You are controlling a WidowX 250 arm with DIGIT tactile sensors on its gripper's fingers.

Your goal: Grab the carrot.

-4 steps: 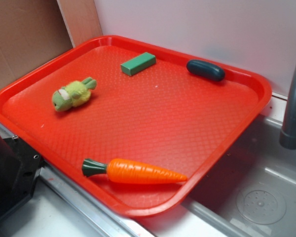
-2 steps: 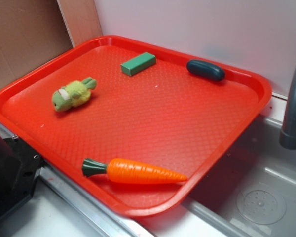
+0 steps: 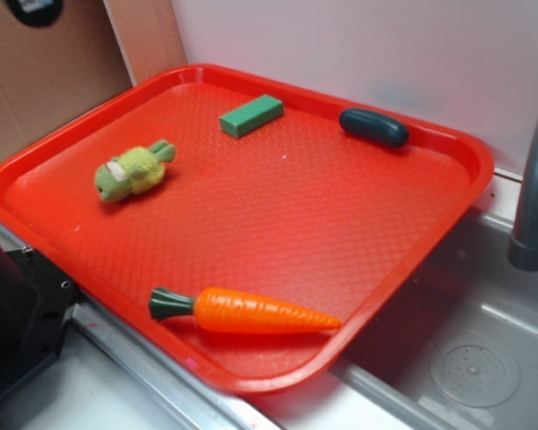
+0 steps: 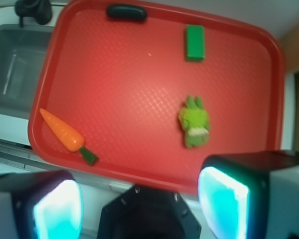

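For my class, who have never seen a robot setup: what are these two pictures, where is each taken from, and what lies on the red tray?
One picture comes from a fixed camera beside a sink; the other looks down from a camera on the robot arm's wrist. The two pale blue pads at its bottom edge belong to the arm's tool, spread apart and holding nothing. On the red tray lie an orange toy carrot near the front edge, a yellow-green plush toy, a green block and a dark green oval toy. The carrot lies untouched.

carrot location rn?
Exterior view: carrot lies at the near edge of the red tray, tip toward the sink; nothing touches it.
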